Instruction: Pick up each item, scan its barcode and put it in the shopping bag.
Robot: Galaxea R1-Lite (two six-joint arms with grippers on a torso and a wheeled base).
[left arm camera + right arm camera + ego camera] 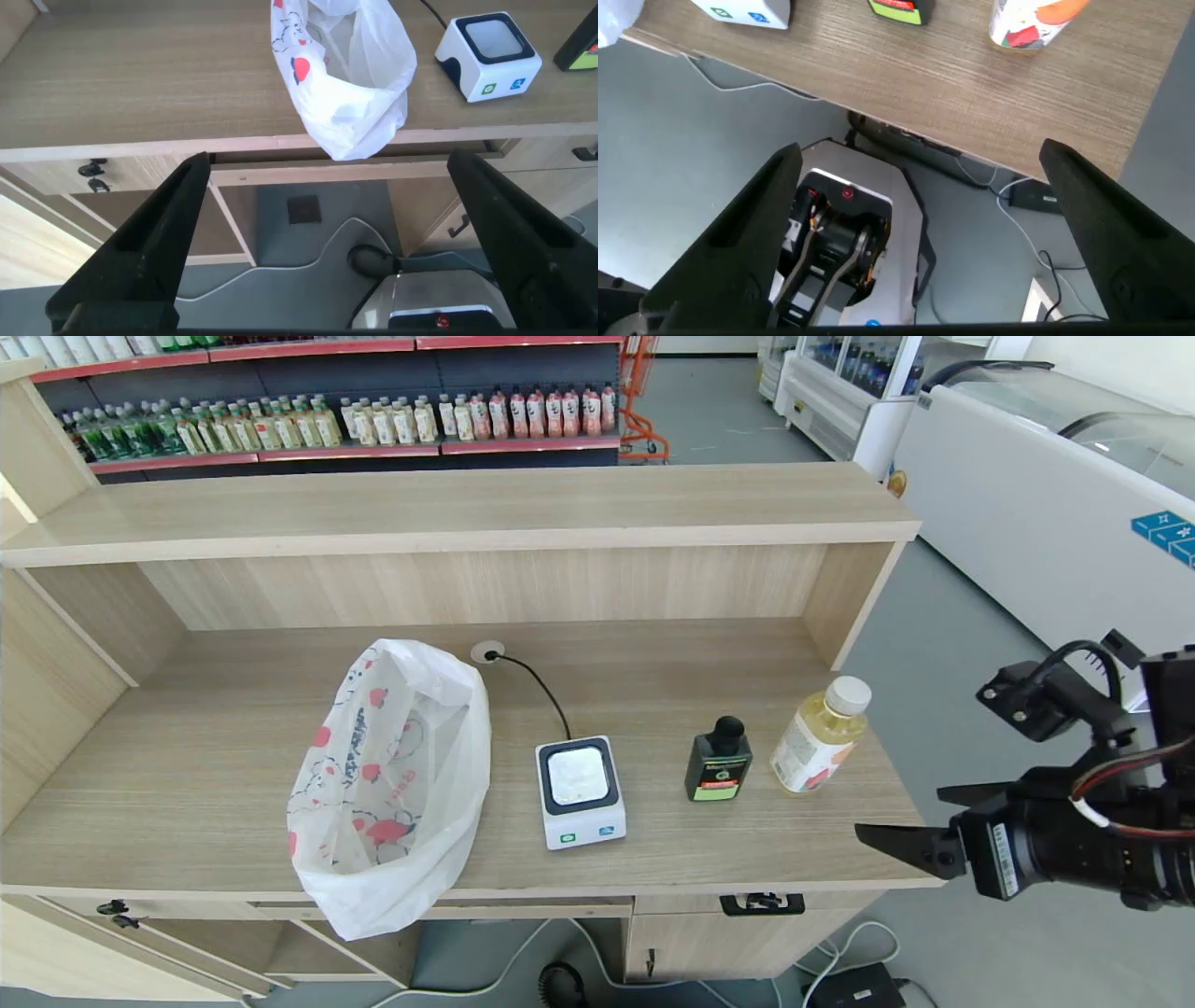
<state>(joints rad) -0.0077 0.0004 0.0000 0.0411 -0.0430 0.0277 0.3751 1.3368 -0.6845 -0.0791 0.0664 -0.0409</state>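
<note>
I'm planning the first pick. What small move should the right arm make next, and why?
Probably ease the open right gripper toward the yellow bottle: it stands upright at the right end of the counter, nearest that gripper, and nothing is held yet.

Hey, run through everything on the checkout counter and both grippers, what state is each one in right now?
Shopping bag: mouth open, standing.
Scanner: window facing up, cable attached.
Dark bottle: standing, capped.
Yellow bottle: standing, capped.
Left gripper: open, empty.
Right gripper: open, empty.
</note>
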